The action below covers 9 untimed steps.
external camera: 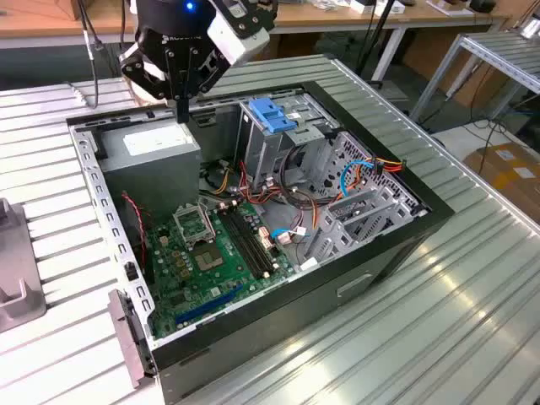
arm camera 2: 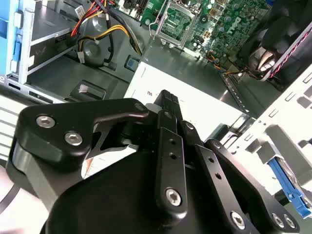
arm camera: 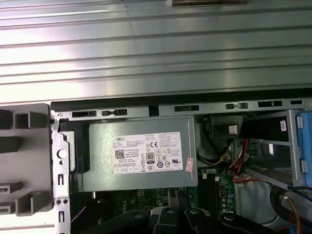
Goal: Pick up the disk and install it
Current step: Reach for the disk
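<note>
Tool (external camera: 180, 111), clenched empty, hangs over the power supply (external camera: 160, 145), near the blue-topped drive cage (external camera: 272, 126).

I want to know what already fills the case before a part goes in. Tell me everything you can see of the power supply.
The power supply is a grey metal box with a large white printed label on its upward face. It lies flat in a corner of the open computer case, along one case wall and beside the green motherboard. Coloured wires show at one end. The gripper hangs over it, jaws shut and holding nothing; whether it touches the box cannot be told.
</note>
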Available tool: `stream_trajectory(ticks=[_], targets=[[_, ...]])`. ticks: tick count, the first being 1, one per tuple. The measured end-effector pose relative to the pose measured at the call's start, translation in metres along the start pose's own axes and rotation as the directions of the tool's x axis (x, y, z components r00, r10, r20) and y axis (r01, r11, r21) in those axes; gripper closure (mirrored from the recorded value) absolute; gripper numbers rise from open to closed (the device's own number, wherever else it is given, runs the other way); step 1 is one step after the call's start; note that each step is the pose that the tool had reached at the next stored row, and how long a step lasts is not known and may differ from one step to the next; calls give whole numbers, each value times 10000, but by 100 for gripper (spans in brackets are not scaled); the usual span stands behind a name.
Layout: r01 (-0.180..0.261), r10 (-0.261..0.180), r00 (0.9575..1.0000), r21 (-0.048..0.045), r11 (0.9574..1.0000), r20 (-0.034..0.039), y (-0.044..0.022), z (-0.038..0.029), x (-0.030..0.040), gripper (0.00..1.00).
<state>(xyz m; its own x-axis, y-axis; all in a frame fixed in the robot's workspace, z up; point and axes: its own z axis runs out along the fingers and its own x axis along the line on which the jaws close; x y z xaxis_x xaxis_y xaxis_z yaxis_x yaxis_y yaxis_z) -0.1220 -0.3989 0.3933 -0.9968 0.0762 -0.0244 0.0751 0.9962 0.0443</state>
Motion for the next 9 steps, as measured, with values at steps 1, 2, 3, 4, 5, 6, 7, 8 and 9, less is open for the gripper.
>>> stream_trajectory(ticks=[1,2,3,4,5,6,7,8,9], targets=[[1,-1,10000,0,10000,0,0,0,1,90],[-2,2,10000,1,10000,0,0,0,8,90],[-1,1,10000,0,10000,0,-1,0,14,90],[0,0,10000,-1,10000,0,-2,0,24,90],[0,0,10000,0,10000,0,-3,-1,34,90],[0,0,10000,0,10000,0,-4,-2,42,90],[1,-1,10000,0,10000,0,-5,-2,56,90],[0,0,10000,-1,10000,0,-5,-2,68,90],[1,-1,10000,1,10000,0,-7,-3,84,90]])
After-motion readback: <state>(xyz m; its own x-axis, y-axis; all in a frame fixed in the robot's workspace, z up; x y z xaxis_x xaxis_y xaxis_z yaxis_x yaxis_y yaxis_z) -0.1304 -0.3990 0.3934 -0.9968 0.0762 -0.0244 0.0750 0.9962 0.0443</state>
